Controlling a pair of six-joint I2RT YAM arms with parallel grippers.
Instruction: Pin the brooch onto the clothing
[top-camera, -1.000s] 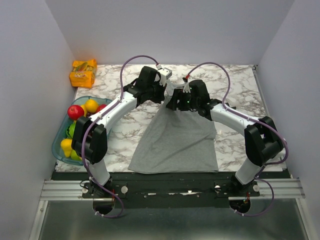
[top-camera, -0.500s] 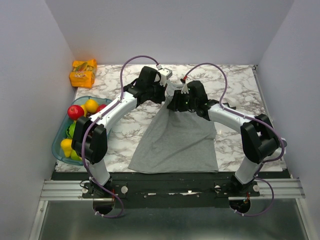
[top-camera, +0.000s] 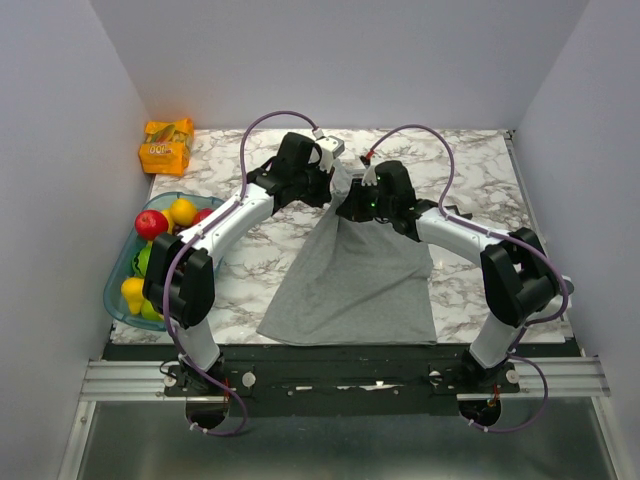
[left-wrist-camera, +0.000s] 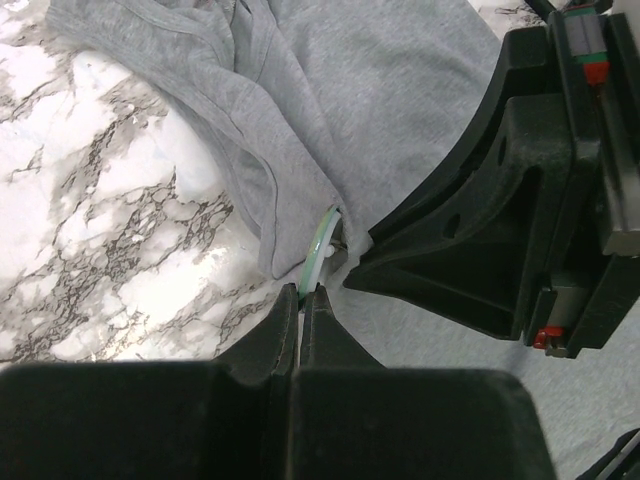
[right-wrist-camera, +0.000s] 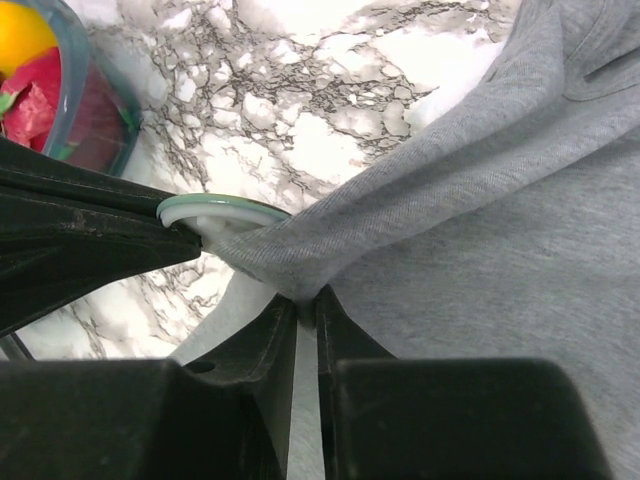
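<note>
The top (top-camera: 350, 285) lay on the marble desk (top-camera: 470, 170), its hem along the near edge at 6 o'clock. Its body narrowed toward the centre, where both sets of fingers met over its gathered upper end. The left fingers (left-wrist-camera: 301, 298) were closed tight, tips together, with the brooch (left-wrist-camera: 322, 243) nipped by its edge at their very ends. In the left wrist view it stood edge-on, a pale green rim poking out toward 1 o'clock, right against the folded border of the cloth. The right fingers (right-wrist-camera: 305, 302) were all but closed on a pinched-up fold of the top, the grey fabric drawn into a ridge between them. From the right wrist the brooch sat at 10 o'clock of that fold, touching it, only its pale green rim and a whitish part beneath showing. The left fingers pointed in from 9 o'clock and the right from 3 o'clock, just beside each other. A bowl (top-camera: 110, 283) of fruit stood at the desk's 9 o'clock edge and an orange packet (top-camera: 166, 146) at the 10 o'clock corner, both apart from the top.
</note>
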